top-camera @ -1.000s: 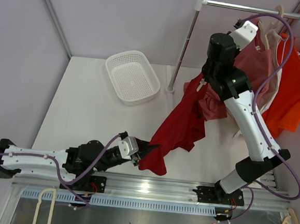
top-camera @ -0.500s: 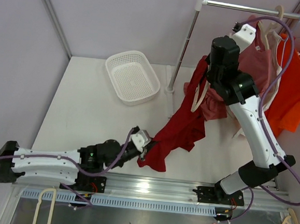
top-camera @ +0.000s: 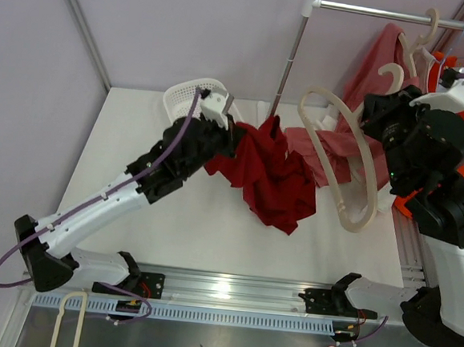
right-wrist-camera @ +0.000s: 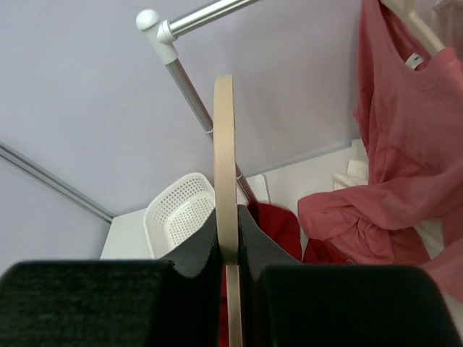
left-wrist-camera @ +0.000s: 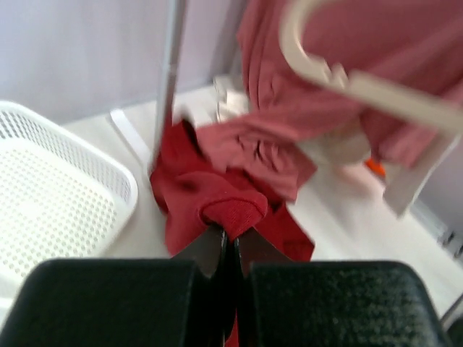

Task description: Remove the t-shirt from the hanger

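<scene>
Now the left gripper [left-wrist-camera: 230, 242], clamped on a fold of the crumpled red t-shirt [top-camera: 273, 177], has swung it up over the white table [top-camera: 136, 166], clear of the curved cream hanger [right-wrist-camera: 224, 144] pinched by the right gripper [right-wrist-camera: 226, 246], so removal looks done.

a lab booth: plain walls [top-camera: 187, 25], white table [top-camera: 203, 227], clothes rail [top-camera: 389, 12].
</scene>
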You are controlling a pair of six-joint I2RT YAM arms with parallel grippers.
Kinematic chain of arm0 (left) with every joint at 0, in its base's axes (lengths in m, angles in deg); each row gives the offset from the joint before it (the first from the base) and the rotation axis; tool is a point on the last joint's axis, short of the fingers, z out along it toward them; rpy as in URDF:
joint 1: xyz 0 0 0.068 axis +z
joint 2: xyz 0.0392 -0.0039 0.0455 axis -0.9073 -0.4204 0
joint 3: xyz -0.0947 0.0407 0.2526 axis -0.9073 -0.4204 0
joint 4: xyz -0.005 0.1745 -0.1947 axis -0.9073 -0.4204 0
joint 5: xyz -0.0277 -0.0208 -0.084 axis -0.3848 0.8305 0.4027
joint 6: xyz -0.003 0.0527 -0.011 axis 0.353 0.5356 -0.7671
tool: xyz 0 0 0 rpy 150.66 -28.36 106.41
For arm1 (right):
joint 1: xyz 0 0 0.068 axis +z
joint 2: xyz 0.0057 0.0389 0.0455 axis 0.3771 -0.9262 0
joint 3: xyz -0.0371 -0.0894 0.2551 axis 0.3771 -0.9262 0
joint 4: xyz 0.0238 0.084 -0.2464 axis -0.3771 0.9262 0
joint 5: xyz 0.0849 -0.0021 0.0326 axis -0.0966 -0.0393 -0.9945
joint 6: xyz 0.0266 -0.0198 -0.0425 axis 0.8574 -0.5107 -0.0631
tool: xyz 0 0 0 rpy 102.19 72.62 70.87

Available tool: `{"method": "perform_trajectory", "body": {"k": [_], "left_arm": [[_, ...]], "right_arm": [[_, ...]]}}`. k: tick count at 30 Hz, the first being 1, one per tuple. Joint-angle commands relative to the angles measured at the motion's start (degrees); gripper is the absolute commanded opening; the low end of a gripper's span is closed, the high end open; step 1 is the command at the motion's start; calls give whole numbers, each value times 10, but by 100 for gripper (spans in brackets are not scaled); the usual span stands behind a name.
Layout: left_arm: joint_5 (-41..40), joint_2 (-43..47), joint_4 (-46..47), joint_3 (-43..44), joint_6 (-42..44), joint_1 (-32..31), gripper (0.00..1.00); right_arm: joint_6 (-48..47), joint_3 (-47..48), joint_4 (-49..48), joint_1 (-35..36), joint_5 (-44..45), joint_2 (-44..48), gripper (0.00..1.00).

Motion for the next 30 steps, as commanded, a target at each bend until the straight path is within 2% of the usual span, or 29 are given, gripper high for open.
{"method": "perform_trajectory", "body": {"k": [1,4,9,12,18,22,25,27,29,30], "left_arm": [[54,-36,-89,129,-30,59,1],[71,-50,-97,209,-29,88,1],[49,-82,-123,381,6,113,1],[41,-111,-82,425,32,143,1],[43,-169,82,453,88,213,1],[53,-229,157,507,104,252,1],[64,-312,157,628,100,274,1],[85,-381,143,756,96,286,1],[93,-406,152,809,97,289,1],[95,-407,191,802,101,289,1]], "right_arm": [[-20,-11,-22,-1,6,14,0],[-29,-25,-33,-1,23,22,0],[-39,-38,-51,-2,36,20,0],[-44,-41,-65,-4,38,15,0],[-58,-44,-93,-18,33,-4,0],[-59,-47,-107,-53,7,-18,0],[-55,-53,-123,-96,-31,-32,0],[-52,-54,-130,-124,-50,-42,0],[-49,-55,-140,-144,-65,-58,0],[-50,-58,-156,-148,-82,-63,0]]}}
